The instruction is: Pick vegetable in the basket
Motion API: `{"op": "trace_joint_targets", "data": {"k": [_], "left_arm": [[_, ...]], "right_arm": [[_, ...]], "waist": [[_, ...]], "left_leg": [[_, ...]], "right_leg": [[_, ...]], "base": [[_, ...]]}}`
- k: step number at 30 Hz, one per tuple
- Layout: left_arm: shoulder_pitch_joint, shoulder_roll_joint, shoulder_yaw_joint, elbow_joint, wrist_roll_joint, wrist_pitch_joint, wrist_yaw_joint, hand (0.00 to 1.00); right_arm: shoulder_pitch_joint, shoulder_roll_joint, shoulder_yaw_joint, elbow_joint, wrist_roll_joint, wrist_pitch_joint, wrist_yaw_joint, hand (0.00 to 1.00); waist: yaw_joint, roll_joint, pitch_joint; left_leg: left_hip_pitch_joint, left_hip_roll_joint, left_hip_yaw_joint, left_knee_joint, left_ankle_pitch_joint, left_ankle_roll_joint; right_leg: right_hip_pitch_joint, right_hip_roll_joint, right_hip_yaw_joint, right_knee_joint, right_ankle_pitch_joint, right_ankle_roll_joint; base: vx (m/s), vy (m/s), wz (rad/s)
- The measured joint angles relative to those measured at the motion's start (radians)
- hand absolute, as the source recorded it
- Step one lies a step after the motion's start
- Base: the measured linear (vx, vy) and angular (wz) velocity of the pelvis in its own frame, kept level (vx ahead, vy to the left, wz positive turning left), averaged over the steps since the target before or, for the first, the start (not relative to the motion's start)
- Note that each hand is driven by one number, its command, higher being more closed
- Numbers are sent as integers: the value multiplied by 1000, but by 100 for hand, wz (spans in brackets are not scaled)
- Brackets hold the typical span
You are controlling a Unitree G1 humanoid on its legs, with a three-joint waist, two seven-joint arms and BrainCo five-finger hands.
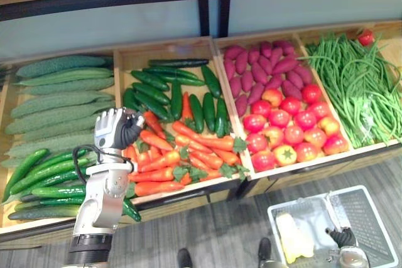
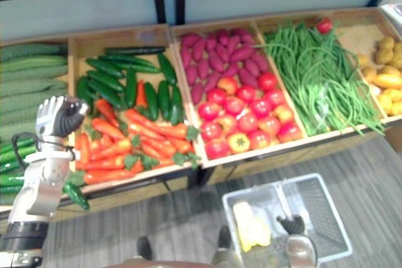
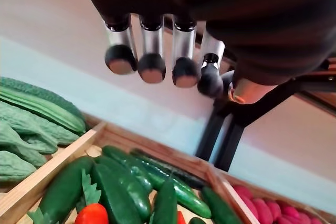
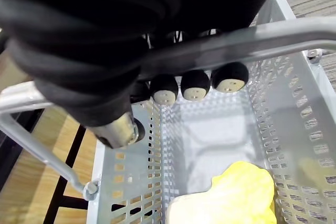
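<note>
Gripping the basket handle (image 4: pixel 273 35), right robot hand (image 4: pixel 195 85); left robot hand (image 1: pixel 116 128) curled empty above carrots (image 1: pixel 188 150).

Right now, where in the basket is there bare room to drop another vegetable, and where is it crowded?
Free: the basket's mesh floor between its right wall and the handle that the right hand grips. Crowded: the half left of the handle, where the yellow vegetable lies.

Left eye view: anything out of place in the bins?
Yes. A lone tomato sits in the back corner of the bean bin, apart from the tomato pile. A carrot lies among the cucumbers. One stray cucumber overhangs the front edge.
</note>
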Motion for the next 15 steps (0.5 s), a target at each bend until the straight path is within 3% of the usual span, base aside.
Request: {"op": "trace_joint_targets", "data": {"k": [9, 15], "left_arm": [[3, 5, -3, 79, 41, 10, -26, 0], [-3, 153, -81, 223, 89, -4, -60, 0]], "right_arm": [[-1, -1, -7, 0, -4, 9, 1, 100], [1, -1, -7, 0, -4, 9, 1, 100]], "waist": [[-5, 4, -7], [-21, 5, -8]], "left_leg": [[2, -4, 0, -13, 2, -1], [2, -6, 0, -11, 2, -1]], "right_leg": [[0, -1, -4, -7, 1, 1], [0, -3, -2, -7, 1, 1]], "base": [[14, -4, 0], [0, 0, 0]]}}
